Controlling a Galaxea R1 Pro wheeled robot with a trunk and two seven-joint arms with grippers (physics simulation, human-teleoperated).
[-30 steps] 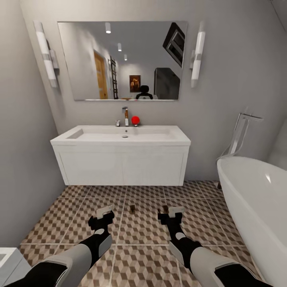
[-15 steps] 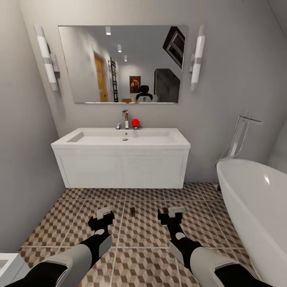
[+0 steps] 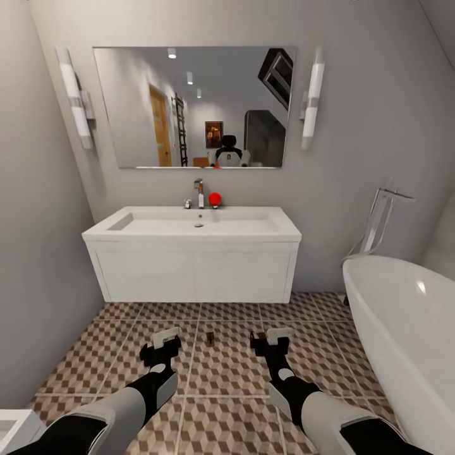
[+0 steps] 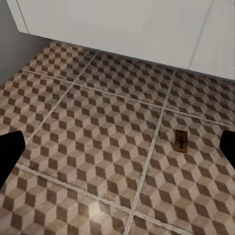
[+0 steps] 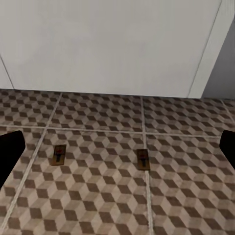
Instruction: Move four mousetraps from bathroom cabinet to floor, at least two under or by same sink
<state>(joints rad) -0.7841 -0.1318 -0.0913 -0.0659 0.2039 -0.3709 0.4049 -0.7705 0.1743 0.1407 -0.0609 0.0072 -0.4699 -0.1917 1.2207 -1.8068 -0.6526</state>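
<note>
head view has risen; mousetraps (image 5: 142, 159) lie unmoved.

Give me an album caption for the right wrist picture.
Two mousetraps lie on the patterned floor before the white sink unit.

Head view faces the sink (image 3: 193, 253) from above; both wrist views share the floor (image 4: 98, 127) beneath it

sink (image 3: 193, 249) at 12 o'clock, wall-hung above floor (image 3: 227, 373) | mirror (image 3: 194, 106) above sink | bathtub (image 3: 404, 328) at 3 o'clock | two mousetraps (image 5: 59, 154) (image 5: 142, 159) side by side on floor before sink, apart | arms at 6 o'clock, left gripper (image 3: 162, 344) and right gripper (image 3: 270, 341) flanking a trap
</note>
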